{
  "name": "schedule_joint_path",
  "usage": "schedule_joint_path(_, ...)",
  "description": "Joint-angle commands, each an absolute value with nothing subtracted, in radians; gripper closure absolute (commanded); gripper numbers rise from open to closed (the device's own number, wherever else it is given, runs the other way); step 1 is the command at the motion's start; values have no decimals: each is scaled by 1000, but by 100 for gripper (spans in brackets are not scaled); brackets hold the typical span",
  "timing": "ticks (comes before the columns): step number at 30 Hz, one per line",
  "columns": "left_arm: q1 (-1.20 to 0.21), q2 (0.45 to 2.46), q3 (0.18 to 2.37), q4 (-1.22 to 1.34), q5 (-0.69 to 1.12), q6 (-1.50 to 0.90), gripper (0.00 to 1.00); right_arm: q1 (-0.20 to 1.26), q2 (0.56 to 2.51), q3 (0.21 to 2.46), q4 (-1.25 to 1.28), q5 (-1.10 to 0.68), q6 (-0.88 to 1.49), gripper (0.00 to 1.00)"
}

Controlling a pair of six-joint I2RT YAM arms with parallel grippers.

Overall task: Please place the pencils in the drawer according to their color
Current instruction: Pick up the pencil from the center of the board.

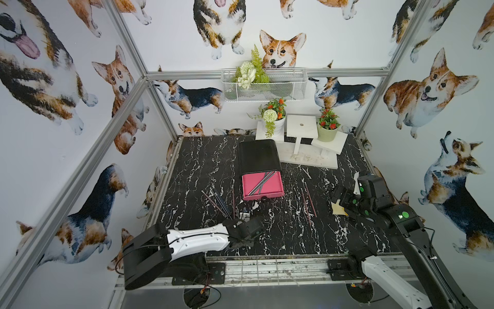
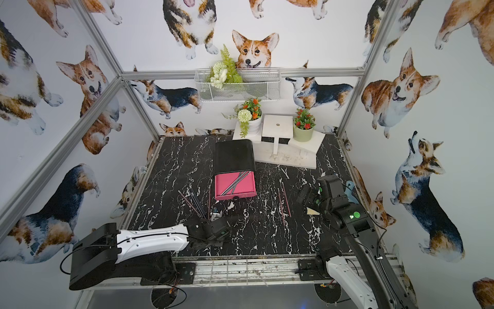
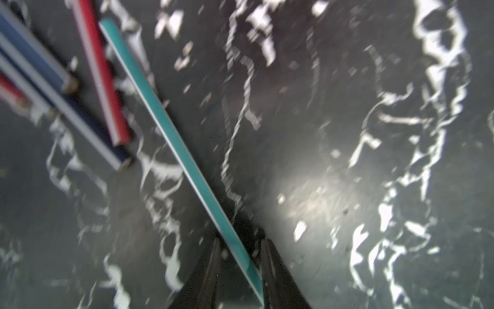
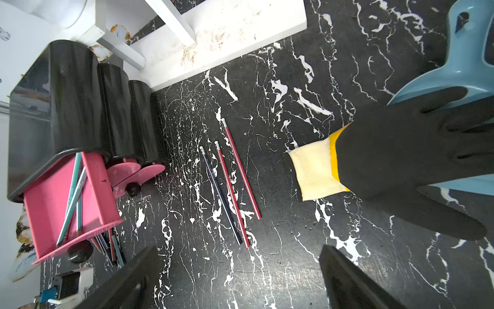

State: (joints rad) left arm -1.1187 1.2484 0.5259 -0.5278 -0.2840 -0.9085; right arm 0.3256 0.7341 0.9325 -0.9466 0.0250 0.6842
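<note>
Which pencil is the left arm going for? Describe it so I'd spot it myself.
Find the pink drawer, open mid-table; loose pencils fan out on the black marble before it, toward the left arm. The one meant runs between the fingers of the left gripper: the green pencil, among red and dark blue neighbours.

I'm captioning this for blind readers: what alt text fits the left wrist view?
Blurred close-up: a green pencil runs diagonally over the black marbled table, its near end between the jaws of the left gripper. Blue pencils and a red pencil lie near its far end.
</note>
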Motion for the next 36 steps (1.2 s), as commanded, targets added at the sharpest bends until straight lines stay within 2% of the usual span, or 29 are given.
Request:
schedule_joint_path(1, -1118, 1181, 498, -663, -259, -1011, 71, 326, 732, 948, -939, 40, 689, 0)
schedule_joint_path(11, -1000, 1178, 474, -661, -137, -964, 71, 326, 738, 966, -939, 45, 690, 0)
schedule_joint_path(21, -893, 1252, 503, -605, -87, -882, 100, 324, 722, 969, -938, 61, 698, 0)
schedule_joint_path(28, -876, 1368, 578, -626, -106, -824, 100, 326, 721, 982, -945, 69, 692, 0)
schedule_joint_path(36, -874, 1256, 586, -702, -175, -831, 100, 327, 725, 959, -928, 57, 696, 0)
